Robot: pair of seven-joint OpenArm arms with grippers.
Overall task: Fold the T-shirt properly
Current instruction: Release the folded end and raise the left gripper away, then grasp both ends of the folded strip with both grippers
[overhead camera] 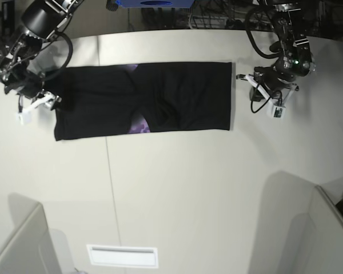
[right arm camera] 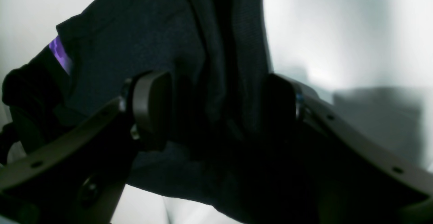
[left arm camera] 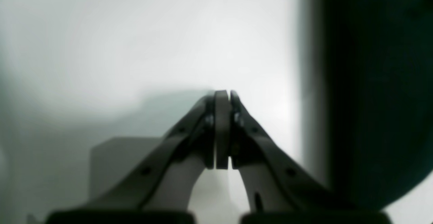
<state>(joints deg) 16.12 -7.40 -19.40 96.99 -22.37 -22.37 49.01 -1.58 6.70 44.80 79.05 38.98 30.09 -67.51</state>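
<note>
The black T-shirt (overhead camera: 177,94) lies on the table (overhead camera: 188,188) folded into a long flat band, with a bit of purple print (overhead camera: 140,125) showing at its lower middle. My right gripper (overhead camera: 50,100) is at the band's left end. In the right wrist view its fingers (right arm camera: 152,98) stand apart with bunched black cloth (right arm camera: 152,31) between them, and a purple sliver (right arm camera: 59,53) shows. My left gripper (overhead camera: 240,76) is just off the band's right edge. It is shut and empty (left arm camera: 223,93) over the bare table, with the dark shirt edge (left arm camera: 372,82) to its right.
A white rectangular plate (overhead camera: 123,256) lies near the table's front edge. Grey partitions stand at the lower left (overhead camera: 17,245) and lower right (overhead camera: 314,228). A blue object (overhead camera: 154,3) and cables sit behind the table's far edge.
</note>
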